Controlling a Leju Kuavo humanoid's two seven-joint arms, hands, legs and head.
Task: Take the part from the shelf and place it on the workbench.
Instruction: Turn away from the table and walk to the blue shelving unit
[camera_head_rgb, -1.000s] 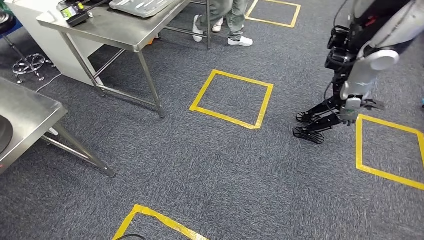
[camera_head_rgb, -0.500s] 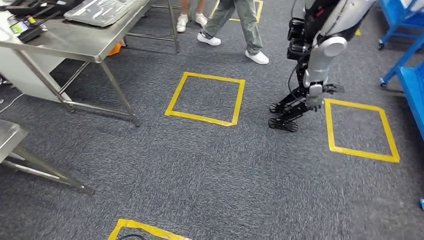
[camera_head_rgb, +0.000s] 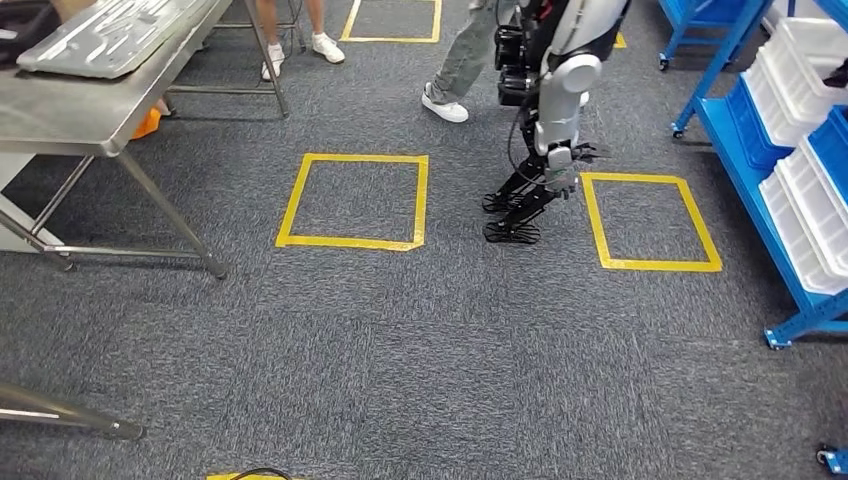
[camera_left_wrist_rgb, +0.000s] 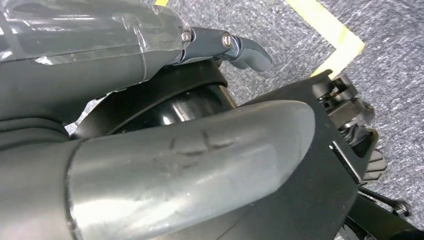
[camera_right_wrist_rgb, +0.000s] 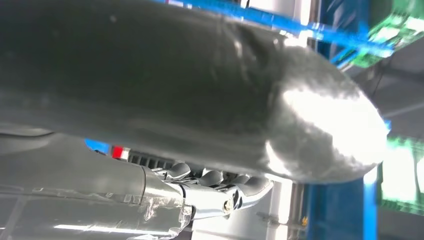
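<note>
A blue shelf (camera_head_rgb: 735, 150) stands at the right edge of the head view, its tiers holding white bins (camera_head_rgb: 800, 80). No part can be made out in the bins from here. The steel workbench (camera_head_rgb: 90, 115) stands at the far left with a grey tray (camera_head_rgb: 110, 35) on it. In the left wrist view my left hand (camera_left_wrist_rgb: 190, 165) hangs with its thumb and fingers (camera_left_wrist_rgb: 245, 50) apart, holding nothing. My right hand (camera_right_wrist_rgb: 200, 100) holds nothing either, its fingers (camera_right_wrist_rgb: 220, 182) loosely bent, with blue shelf (camera_right_wrist_rgb: 340, 200) framing behind it.
Another robot (camera_head_rgb: 550, 110) stands on the grey carpet ahead of me, to the left of the shelf, and a person's legs (camera_head_rgb: 460, 70) are just behind it. Yellow tape squares (camera_head_rgb: 352, 200) (camera_head_rgb: 650, 220) mark the floor. A table leg (camera_head_rgb: 60, 418) juts in at the lower left.
The whole picture has slid left, so the camera has turned right: the shelf has come into view and the tables have moved off to the left. The person has walked on.
</note>
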